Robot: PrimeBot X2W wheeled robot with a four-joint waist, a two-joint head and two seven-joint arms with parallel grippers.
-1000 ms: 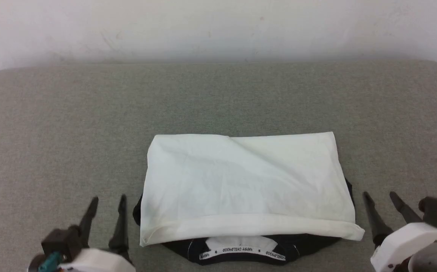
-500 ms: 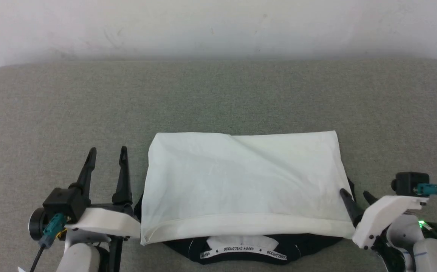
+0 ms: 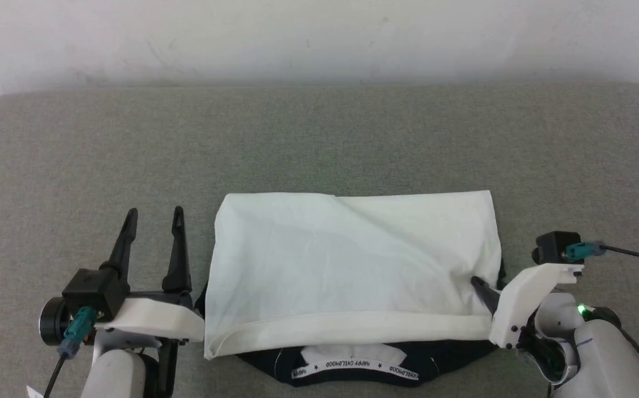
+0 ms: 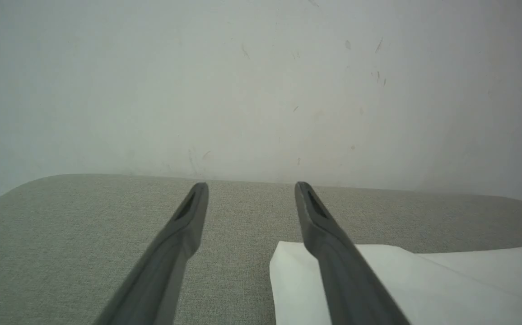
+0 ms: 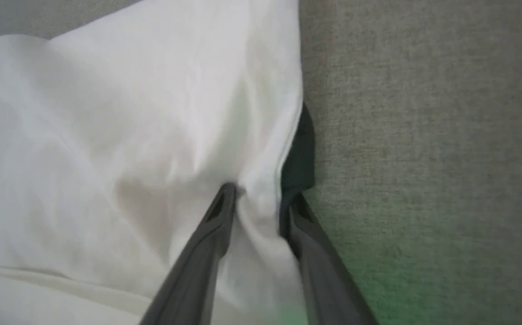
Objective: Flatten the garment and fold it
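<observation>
garment: folded white shirt, black sleeves, front-centre of grey fabric surface
left gripper: spread, beside garment's left edge
right gripper: straddles bunched right edge; clamp unclear

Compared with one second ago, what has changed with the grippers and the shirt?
The right gripper moved inward onto the right edge of the garment; its fingers now straddle a bunched white fold, grip not yet certain. The left gripper moved forward beside the left edge, open. The garment otherwise lies as before.
</observation>
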